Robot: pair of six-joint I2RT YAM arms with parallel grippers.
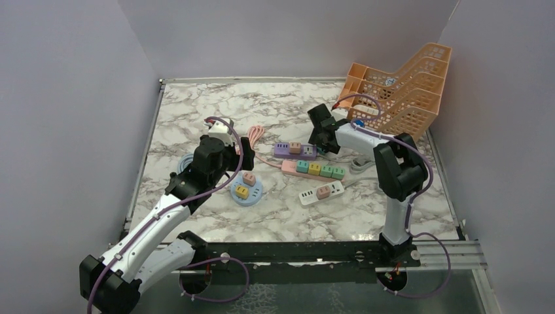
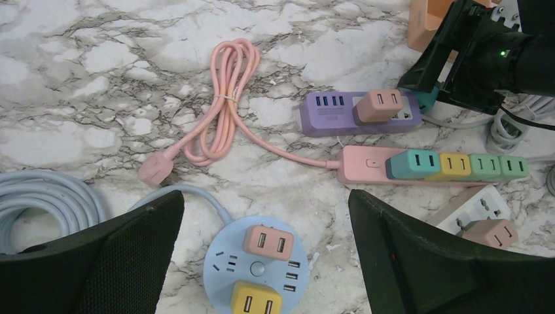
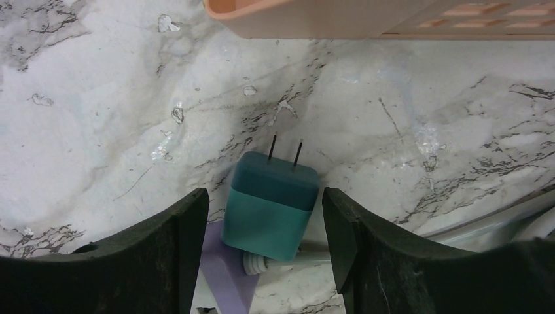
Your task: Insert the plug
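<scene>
A teal plug (image 3: 271, 206) with two prongs lies tilted on the end of the purple power strip (image 3: 226, 261), its prongs pointing away towards the far side. My right gripper (image 3: 264, 196) is open and straddles the plug, with a gap on both sides. In the top view the right gripper (image 1: 321, 134) sits at the right end of the purple strip (image 1: 294, 150), which carries a pink adapter (image 2: 378, 104). My left gripper (image 2: 265, 196) is open and empty, above the round blue socket hub (image 2: 255, 268).
A pink strip (image 1: 314, 169) holds teal, yellow and green adapters. A white strip (image 1: 321, 193) holds a pink adapter. The round hub (image 1: 247, 191) holds pink and yellow adapters. An orange file rack (image 1: 399, 85) stands at the back right. A coiled pink cable (image 2: 222, 98) and a grey-blue cable (image 2: 39, 196) lie to the left.
</scene>
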